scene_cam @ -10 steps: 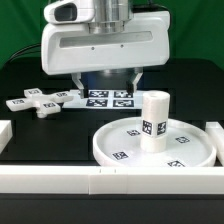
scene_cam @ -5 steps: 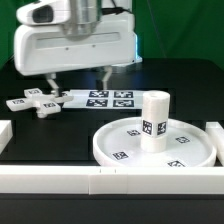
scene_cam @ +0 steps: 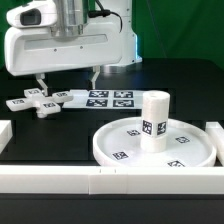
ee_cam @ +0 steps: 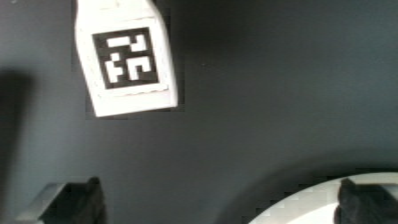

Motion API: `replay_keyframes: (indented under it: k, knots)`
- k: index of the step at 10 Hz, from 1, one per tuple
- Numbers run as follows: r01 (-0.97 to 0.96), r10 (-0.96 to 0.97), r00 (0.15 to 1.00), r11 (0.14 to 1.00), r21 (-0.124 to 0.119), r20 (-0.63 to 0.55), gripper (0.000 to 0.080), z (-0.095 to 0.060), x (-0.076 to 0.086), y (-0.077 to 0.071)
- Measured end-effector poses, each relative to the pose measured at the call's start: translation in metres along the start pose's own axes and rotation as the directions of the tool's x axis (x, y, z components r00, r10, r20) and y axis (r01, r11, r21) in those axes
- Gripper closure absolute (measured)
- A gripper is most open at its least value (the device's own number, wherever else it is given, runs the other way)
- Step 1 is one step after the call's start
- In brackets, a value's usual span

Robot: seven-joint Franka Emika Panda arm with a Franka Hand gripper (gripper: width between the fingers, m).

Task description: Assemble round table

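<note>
Black bench [scene_cam: 60, 140] carries a white set. Largest is the rimmed round disc [scene_cam: 108, 140], lying flat toward the exterior view's right, with the short cylinder leg [scene_cam: 153, 120] standing upright on it. Over the exterior view's left hangs the claw [scene_cam: 67, 88], fingers spread apart and gripping nothing. Just below it lies the small cross-shaped piece [scene_cam: 38, 102], beside the marker board [scene_cam: 108, 98].
</note>
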State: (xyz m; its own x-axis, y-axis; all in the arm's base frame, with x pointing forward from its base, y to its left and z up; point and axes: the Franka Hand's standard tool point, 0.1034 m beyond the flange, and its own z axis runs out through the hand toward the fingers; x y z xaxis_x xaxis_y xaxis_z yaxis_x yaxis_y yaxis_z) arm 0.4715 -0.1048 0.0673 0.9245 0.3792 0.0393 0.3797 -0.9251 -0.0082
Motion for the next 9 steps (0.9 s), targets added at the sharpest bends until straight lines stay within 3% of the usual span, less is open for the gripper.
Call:
replay_keyframes:
  k: [2,4,5,6,9]
  knots:
    - [0.189,-0.189,0.982,0.982,-0.022,-0.007,0.0151,0.005,-0.009,0.010]
    - [0.298,-0.298,0.954,0.955,0.000,0.018,0.0151,0.006,-0.031,0.022]
    - [0.276,-0.277,0.960,0.961,0.026,0.027,0.0151,0.004,-0.037,0.022]
    - [0.216,-0.217,0.976,0.976,0.035,0.029,0.0151,0.002,-0.038,0.021]
    - [0.303,-0.304,0.952,0.952,0.038,0.028,0.0151,0.003,-0.038,0.021]
